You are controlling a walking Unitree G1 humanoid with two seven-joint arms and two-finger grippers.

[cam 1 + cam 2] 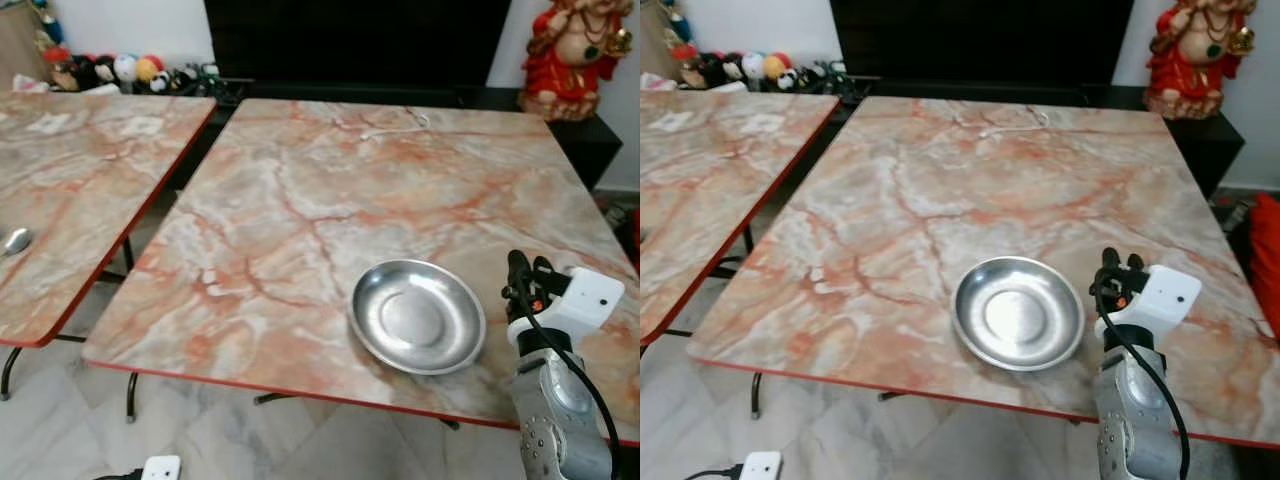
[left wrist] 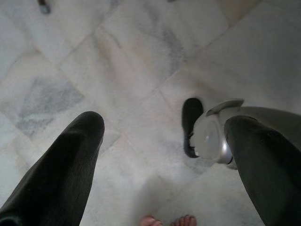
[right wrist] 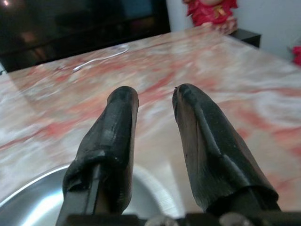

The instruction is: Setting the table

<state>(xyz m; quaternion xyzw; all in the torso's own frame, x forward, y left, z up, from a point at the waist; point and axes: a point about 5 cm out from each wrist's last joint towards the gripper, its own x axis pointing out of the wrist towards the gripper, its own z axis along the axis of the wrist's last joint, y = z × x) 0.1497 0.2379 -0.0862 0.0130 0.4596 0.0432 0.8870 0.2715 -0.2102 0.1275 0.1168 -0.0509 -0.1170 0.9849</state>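
I have the steel plate lying flat near the front edge of the marble table, and my right gripper hovers just right of its rim, fingers a little apart and holding nothing. If the plate needs shifting, I judge a pinch on the raised near-right rim works best, sliding gently so it doesn't skate. The left gripper hangs idle over the floor, spread wide and empty. A spoon waits on the left table.
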